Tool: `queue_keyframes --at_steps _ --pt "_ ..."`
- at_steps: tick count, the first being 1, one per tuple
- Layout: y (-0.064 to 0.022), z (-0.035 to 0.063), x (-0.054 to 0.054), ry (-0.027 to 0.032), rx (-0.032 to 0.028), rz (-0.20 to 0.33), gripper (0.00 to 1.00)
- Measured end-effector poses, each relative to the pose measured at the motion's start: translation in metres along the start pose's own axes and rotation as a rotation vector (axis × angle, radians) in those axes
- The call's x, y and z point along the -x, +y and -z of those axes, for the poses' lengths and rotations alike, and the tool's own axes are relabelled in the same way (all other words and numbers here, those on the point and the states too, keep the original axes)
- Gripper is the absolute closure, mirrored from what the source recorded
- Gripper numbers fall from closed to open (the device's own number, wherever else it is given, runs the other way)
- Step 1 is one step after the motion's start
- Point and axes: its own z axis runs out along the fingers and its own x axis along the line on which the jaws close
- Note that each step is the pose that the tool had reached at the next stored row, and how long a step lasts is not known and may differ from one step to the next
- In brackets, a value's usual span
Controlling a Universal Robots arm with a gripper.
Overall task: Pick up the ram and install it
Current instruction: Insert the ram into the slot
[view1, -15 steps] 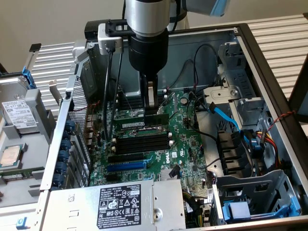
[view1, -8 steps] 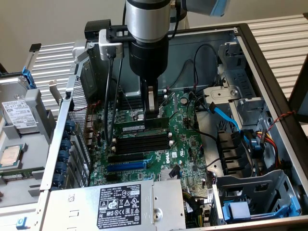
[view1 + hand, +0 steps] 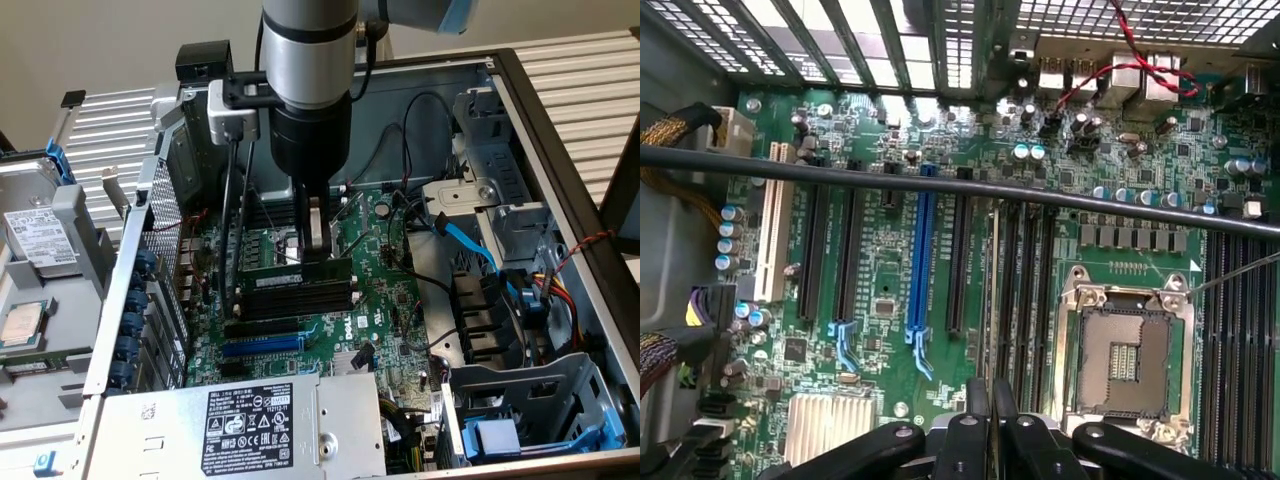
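Pickup looks done: the end effector is clenched on the ram, holding it on edge, low over the black memory slots inside the open computer case. I can't tell if it's seated; pressing home seems left. I count 1 ram, 3 free slots beside it, 1 blue expansion slot and 1 bare processor socket.

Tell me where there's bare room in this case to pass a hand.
Barest: the board patch bordered by the memory slots, the blue slot and the power supply. Crowded around the gripper holding the ram, and at the blue cable.
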Motion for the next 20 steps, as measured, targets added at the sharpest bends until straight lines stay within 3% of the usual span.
queue_keyframes --at_steps 5,20 --pt "-0.0005 -0.0065 0.0004 -0.0001 0.0000 0.000 0.87" --pt "0.0003 -0.0081 0.0004 -0.0005 -0.0018 -0.005 0.87"
